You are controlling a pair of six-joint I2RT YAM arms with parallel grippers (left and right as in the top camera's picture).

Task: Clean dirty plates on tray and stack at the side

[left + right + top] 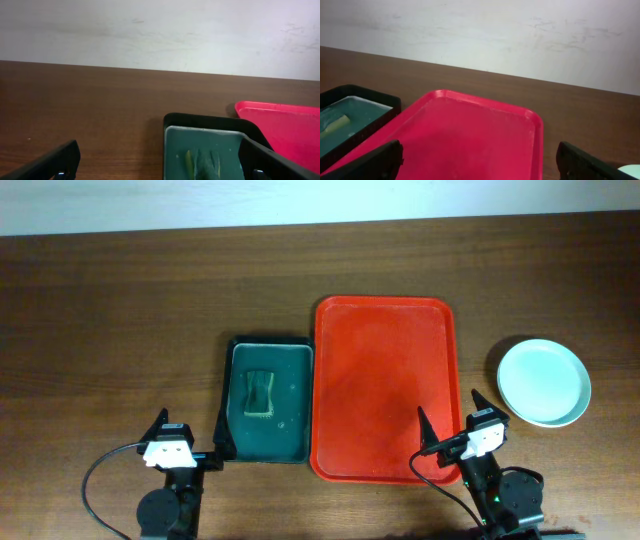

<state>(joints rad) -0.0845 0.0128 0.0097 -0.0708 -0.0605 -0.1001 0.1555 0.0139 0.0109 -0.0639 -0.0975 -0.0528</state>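
Red plastic tray (pixel 385 380) lies near round pale plates (pixel 544 382); left gripper (pixel 190 425), right gripper (pixel 447 405) gape empty.

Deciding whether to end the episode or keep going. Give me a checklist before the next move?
1. Red rectangular plastic tray free of plates: ok, nothing lies on it.
2. Pale-mint round plate set aside to the tray's right: ok.
3. Number of plates stacked there: cannot tell, overhead shows a single outline.
4. Top plate clean: ok, no smears visible.
5. Left gripper and right gripper open, holding nothing: ok.
6. Sponge lying in the dark green-black tray: ok.
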